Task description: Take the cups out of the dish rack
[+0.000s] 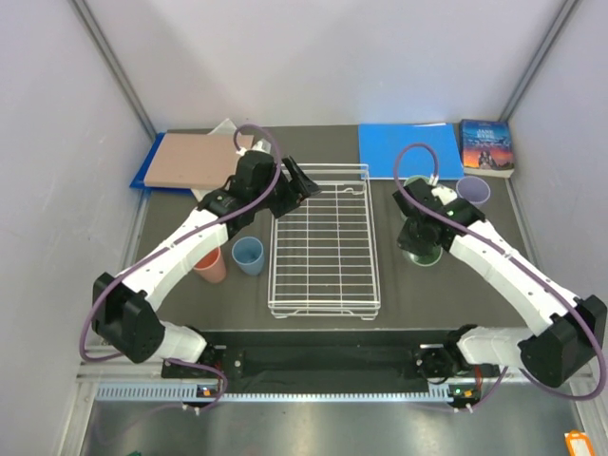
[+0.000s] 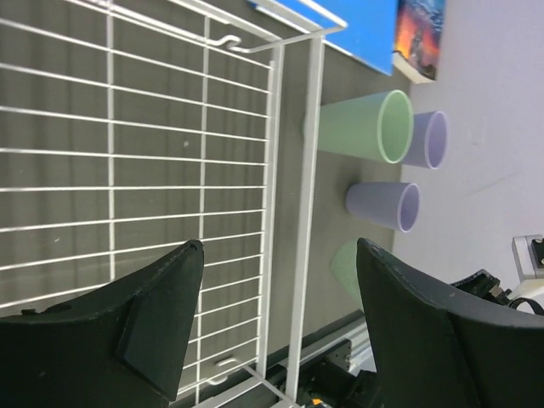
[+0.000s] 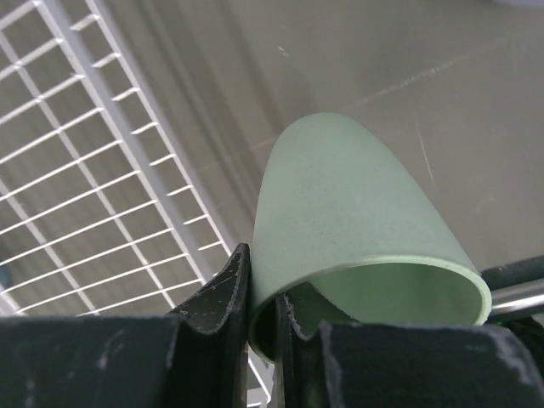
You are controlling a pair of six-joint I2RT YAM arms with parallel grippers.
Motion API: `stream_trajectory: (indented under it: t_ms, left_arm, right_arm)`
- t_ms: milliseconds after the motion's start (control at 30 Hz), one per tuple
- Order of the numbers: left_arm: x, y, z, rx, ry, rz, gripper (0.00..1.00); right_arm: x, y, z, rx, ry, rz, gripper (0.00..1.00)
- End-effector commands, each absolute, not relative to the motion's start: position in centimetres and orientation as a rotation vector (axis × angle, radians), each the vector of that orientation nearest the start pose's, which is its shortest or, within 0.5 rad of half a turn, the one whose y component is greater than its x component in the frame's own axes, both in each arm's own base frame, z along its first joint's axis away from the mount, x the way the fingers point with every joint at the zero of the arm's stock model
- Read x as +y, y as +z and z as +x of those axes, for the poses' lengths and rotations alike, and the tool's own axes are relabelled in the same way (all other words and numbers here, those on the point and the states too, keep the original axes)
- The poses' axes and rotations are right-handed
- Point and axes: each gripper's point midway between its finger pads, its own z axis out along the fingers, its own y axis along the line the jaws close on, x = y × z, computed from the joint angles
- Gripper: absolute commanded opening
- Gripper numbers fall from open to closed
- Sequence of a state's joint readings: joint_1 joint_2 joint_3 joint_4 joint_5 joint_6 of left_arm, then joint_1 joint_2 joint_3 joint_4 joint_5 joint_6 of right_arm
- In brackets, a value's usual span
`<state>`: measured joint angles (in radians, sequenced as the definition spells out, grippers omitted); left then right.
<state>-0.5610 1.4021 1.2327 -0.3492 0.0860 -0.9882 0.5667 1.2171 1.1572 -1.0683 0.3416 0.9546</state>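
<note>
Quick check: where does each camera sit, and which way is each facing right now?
Top external: above and behind the robot, looking down on the dish rack; both arms show.
Left wrist: at the rack's far-left corner, looking rightward across it; the open left gripper shows.
Right wrist: right of the rack, looking down; the right gripper pinches the rim of the green cup.
Shared: all three show the rack.

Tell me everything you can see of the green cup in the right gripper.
The green cup is a pale, matte, plastic-looking tumbler tapering toward its base, with nothing seen inside. The right gripper pinches its rim wall, one finger inside, one outside. Its mouth faces up toward the gripper. It is outside the dish rack, just right of it. Whether its base touches the table cannot be told.
</note>
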Motion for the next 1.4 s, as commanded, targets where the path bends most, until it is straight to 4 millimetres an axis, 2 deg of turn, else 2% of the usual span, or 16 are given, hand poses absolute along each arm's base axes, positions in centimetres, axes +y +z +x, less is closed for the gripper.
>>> stream_trajectory:
  t_ms: [0,200,367,600,767,867,1133,1367]
  left_arm:
    - [-25.4,26.5,33.2,2.183,-0.907,-0.419,0.77]
    - [-24.0,25.6,32.7,2.212,-0.823,-0.447,0.79]
    - [-23.3,25.3,32.5,2.224,-0.777,-0.453,0.82]
    - [-22.7,25.4,32.7,2.23,-0.724,-0.442,0.83]
    - [-22.7,25.3,32.9,2.236,-0.706,-0.428,0.83]
    - [-23.0,25.2,33.0,2.241,-0.711,-0.422,0.83]
    - [-23.7,24.9,33.3,2.255,-0.736,-0.413,0.83]
    - [-23.7,24.8,33.2,2.255,-0.736,-0.407,0.84]
  right_arm:
    - [11.7,15.8,25.0,2.497,0.044,0.666,0.0]
    - [11.7,13.1,27.3,2.541,-0.027,0.666,0.0]
    - [10.7,11.0,28.9,2.57,-0.109,0.687,0.0]
    - [9.2,9.8,30.9,2.599,-0.12,0.757,0.0]
    - [9.5,9.2,31.5,2.625,-0.113,0.737,0.0]
    - [9.9,8.6,31.4,2.658,-0.099,0.724,0.03]
    - [10.3,8.2,31.5,2.682,-0.067,0.717,0.08]
    - [10.4,10.5,31.5,2.635,-0.008,0.707,0.18]
